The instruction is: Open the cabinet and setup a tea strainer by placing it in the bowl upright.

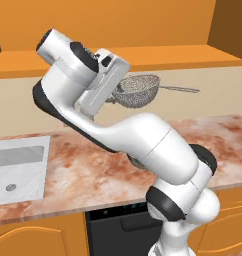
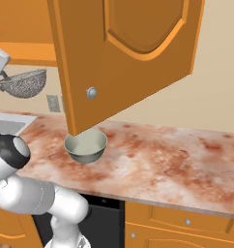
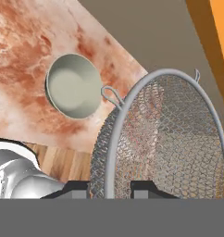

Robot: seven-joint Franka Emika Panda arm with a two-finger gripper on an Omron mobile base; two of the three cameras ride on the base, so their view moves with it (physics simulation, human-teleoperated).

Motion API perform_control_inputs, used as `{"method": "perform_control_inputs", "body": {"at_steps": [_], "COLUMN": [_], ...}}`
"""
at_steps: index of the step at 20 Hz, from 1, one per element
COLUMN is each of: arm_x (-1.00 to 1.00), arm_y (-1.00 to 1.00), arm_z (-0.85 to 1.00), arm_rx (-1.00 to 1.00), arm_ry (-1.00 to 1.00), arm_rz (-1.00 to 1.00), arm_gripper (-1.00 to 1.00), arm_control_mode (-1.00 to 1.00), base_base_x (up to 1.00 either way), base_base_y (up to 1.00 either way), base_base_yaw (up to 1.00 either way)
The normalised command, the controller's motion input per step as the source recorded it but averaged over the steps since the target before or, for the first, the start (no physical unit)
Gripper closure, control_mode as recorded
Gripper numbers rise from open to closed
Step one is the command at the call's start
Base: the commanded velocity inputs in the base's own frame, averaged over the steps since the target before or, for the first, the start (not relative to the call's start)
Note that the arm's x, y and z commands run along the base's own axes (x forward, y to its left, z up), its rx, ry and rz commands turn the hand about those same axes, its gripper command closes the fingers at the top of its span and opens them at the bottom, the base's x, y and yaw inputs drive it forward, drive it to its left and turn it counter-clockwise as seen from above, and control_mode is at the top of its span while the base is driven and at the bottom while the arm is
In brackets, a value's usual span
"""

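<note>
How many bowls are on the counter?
1. The bowl stands on the counter, just under the open cabinet door; the hand view shows it too, beside the tea strainer in the gripper.

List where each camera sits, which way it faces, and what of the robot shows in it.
Left base view: behind the arm's left, looking down over the counter; arm and gripper holding the tea strainer.
Right base view: behind its right; open cabinet door, bowl, arm at lower left.
Hand view: on the hand, looking along the fingertips down at bowl and strainer.
All three share the strainer.
</note>
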Motion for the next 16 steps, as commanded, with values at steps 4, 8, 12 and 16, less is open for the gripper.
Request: {"method": "perform_control_inputs", "body": {"at_steps": [4,8,12,16], "arm_x": [-0.40,-0.19,-0.03,-0.14], "arm_y": [-0.25,-0.49,-0.43,-0.42], "arm_z": [-0.11,-0.43,-0.59,-0.42], "arm_rx": [0.22,0.21,0.17,0.10], "arm_ry": [-0.03,0.00,0.00,-0.07], "arm_rz": [-0.01,0.00,0.00,0.00], "arm_gripper": [1.00,1.00,1.00,1.00], "arm_control_mode": [-1.00,-1.00,-1.00,-1.00], "base_base_x": [0.00,0.00,0.00,0.00], "base_base_y": [0.00,0.00,0.00,0.00], "base_base_yaw": [0.00,0.00,0.00,0.00]}}
